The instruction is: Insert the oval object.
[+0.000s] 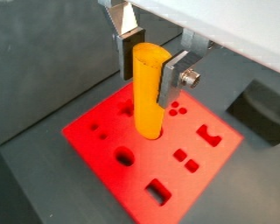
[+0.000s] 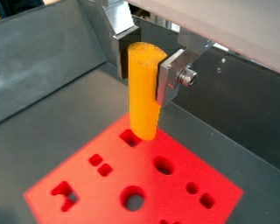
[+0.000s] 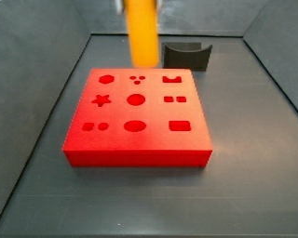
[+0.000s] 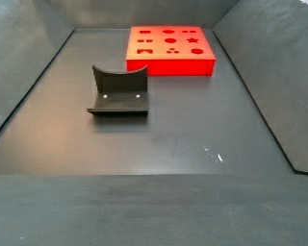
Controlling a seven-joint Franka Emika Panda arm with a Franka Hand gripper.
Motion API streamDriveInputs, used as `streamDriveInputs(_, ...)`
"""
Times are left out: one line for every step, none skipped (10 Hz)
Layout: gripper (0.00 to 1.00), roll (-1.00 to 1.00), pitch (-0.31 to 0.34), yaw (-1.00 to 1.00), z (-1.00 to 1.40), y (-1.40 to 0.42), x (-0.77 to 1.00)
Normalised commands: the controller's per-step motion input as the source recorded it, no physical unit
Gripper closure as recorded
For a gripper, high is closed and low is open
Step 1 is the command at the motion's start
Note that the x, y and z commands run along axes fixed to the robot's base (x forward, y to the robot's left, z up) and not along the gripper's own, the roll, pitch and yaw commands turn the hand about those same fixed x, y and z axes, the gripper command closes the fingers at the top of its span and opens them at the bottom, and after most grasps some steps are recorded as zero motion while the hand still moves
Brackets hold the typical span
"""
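Note:
My gripper (image 1: 150,63) is shut on the oval object (image 1: 149,96), a smooth orange-yellow peg with rounded ends, held upright by its upper part. The silver fingers (image 1: 174,77) clamp it from both sides, as both wrist views show (image 2: 146,66). The peg (image 2: 143,92) hangs over the far part of the red block (image 1: 130,175), its lower end above the block's top face near a small cut-out. In a side view the peg (image 3: 141,33) hangs above the block's (image 3: 137,116) back edge; only the tips of the gripper's fingers show in that view. The block's top has several shaped holes, among them an oval one (image 3: 135,125).
The dark grey fixture with a curved wall (image 4: 118,91) stands on the floor beside the red block (image 4: 169,48); it also shows behind the block in a side view (image 3: 185,56) and in a wrist view (image 1: 265,109). Grey bin walls (image 2: 43,61) enclose the floor.

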Motion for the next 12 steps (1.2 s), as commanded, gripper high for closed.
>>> streamDriveInputs(1.00,0.24,-0.060,0.01,-0.87,-0.25,-0.06)
streamDriveInputs(1.00,0.25,-0.003,0.05,-0.88,-0.17,0.00)
streamDriveInputs(1.00,0.24,0.000,0.15,-0.86,-0.16,0.02)
streamDriveInputs(1.00,0.21,0.000,0.33,-0.80,-0.20,0.13)
streamDriveInputs(1.00,0.24,0.067,0.27,-0.70,-0.29,0.17)
streamDriveInputs(1.00,0.13,0.131,0.21,-0.74,-0.33,0.13)
streamDriveInputs(1.00,0.04,0.196,0.08,-0.80,-0.16,0.14)
streamDriveInputs(1.00,0.00,0.213,0.00,-0.75,0.00,0.03)
streamDriveInputs(1.00,-0.01,0.223,-0.11,-0.60,0.23,-0.09)
streamDriveInputs(1.00,-0.02,0.124,-0.13,-0.37,0.11,-0.10)
streamDriveInputs(1.00,0.00,0.000,-0.09,-0.30,0.00,0.00)
streamDriveInputs(1.00,-0.02,-0.003,-0.04,-0.32,-0.06,0.00)
